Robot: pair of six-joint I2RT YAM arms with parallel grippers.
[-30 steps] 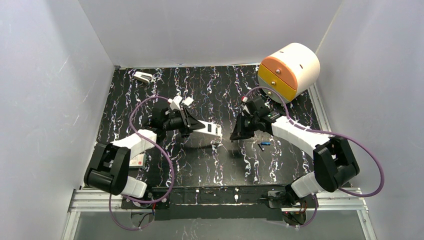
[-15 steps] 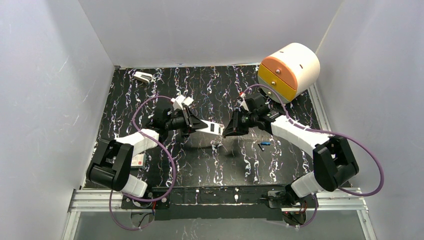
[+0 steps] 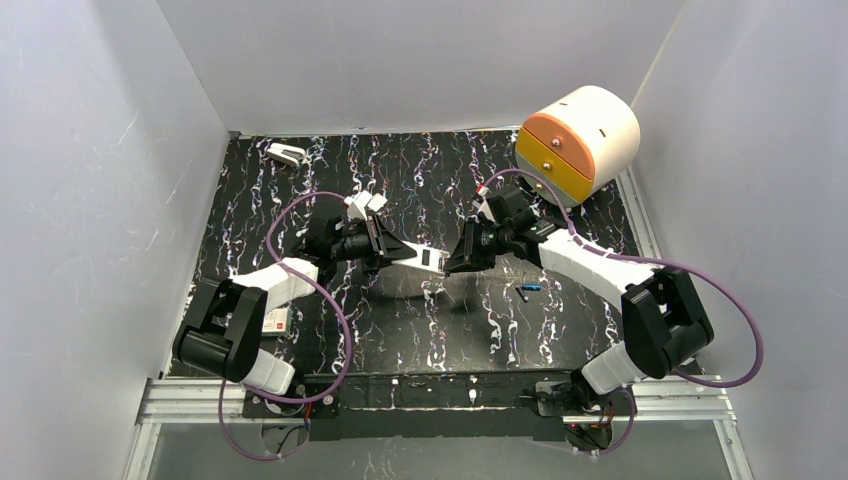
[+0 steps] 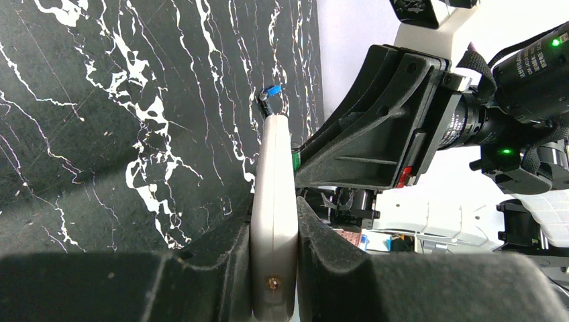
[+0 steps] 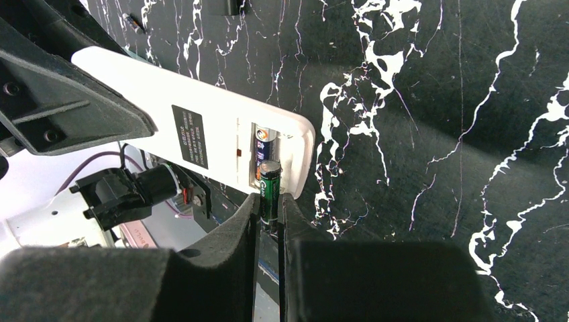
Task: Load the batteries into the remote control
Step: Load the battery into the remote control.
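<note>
Battery [image 5: 270,188], green, is pinched in the right tool [image 5: 270,213], which has swung in from mid-right over the last second; its tip now meets the open bay of the remote [image 5: 144,90], beside a seated cell [image 5: 264,142]. Left tool [image 4: 274,225] clamps the remote at frame centre. Insertion seems next.

Overhead camera looks down; both close wrist views share the remote [image 5: 221,121].

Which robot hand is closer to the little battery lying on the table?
Right. The right gripper, holding a green battery at the remote, is nearer the loose battery; the left gripper grips the remote's other end, farther off.
</note>
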